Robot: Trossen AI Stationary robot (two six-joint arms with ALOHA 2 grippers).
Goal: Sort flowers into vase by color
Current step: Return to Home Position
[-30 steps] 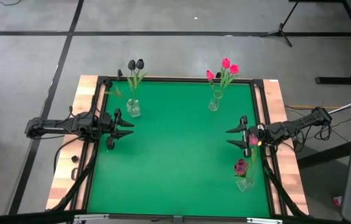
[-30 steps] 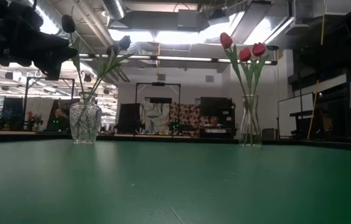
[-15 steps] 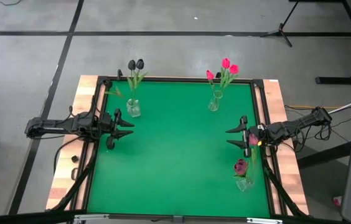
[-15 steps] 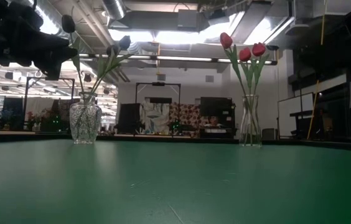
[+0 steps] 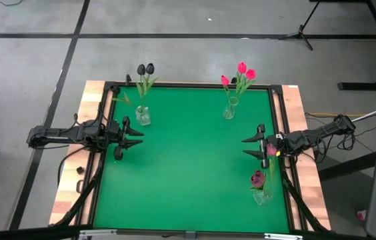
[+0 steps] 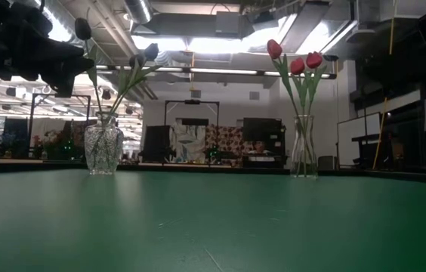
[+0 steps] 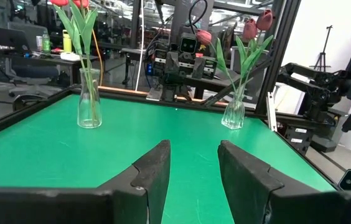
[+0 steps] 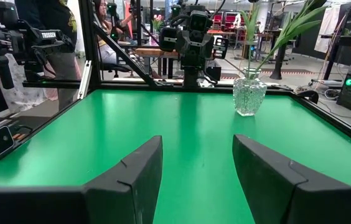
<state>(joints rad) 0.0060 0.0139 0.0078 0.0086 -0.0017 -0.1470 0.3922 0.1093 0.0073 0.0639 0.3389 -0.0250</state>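
Three glass vases stand upright on their bases on the green mat point(image 5: 188, 167). The far-left vase point(image 5: 143, 117) holds black tulips point(image 5: 145, 69). The far-right vase point(image 5: 229, 110) holds pink-red tulips point(image 5: 243, 72). The near-right vase point(image 5: 261, 195) holds maroon tulips point(image 5: 259, 179). My left gripper point(image 5: 140, 137) hovers at the mat's left edge, open, pointing level toward the right. My right gripper point(image 5: 244, 147) hovers at the right edge, open, facing left. Nothing lies between either pair of fingers point(image 7: 157, 168) point(image 8: 138, 168).
A dark frame point(image 5: 188, 85) borders the mat, with wooden strips point(image 5: 75, 167) outside it. The mat's middle point(image 6: 213, 219) lies bare between the arms. In the right wrist view a person point(image 8: 51, 31) stands beyond the table's corner. Cables point(image 5: 375, 113) trail off to the right.
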